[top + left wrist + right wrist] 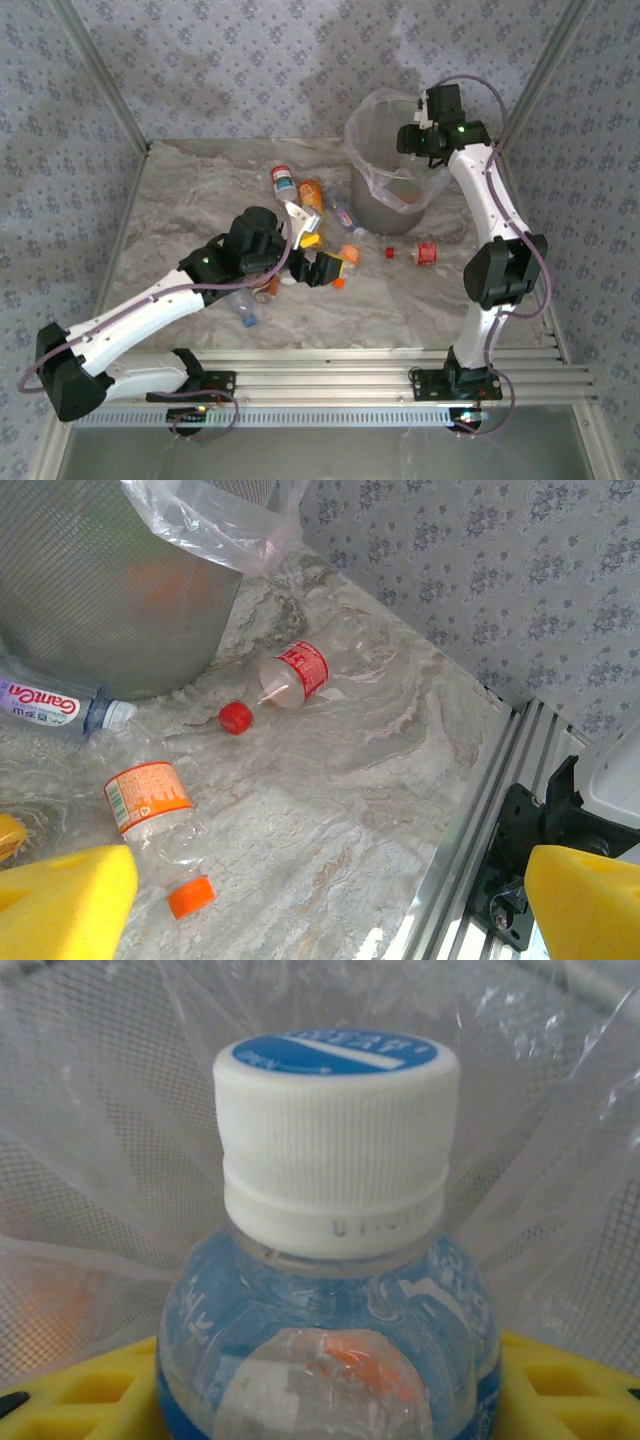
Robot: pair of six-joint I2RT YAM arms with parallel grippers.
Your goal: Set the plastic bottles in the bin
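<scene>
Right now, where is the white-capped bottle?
The white-capped bottle sits in the right gripper, which the top view shows over the bin's right rim.

Robot test cell — marble-look tabletop (190,195), floral-print backdrop walls (250,60), aluminium frame rails (340,372) along the near edge

Ganten bottle (45,705): "Ganten" in red letters on its pale label, far left, against the bin (100,590).
White cap (335,1140): white lettering on the blue top, too blurred to read; raised marks on the ring unclear.
Blue-label bottle (330,1360): white characters, illegible.
Orange-label bottle (147,798): fine print, illegible.
</scene>
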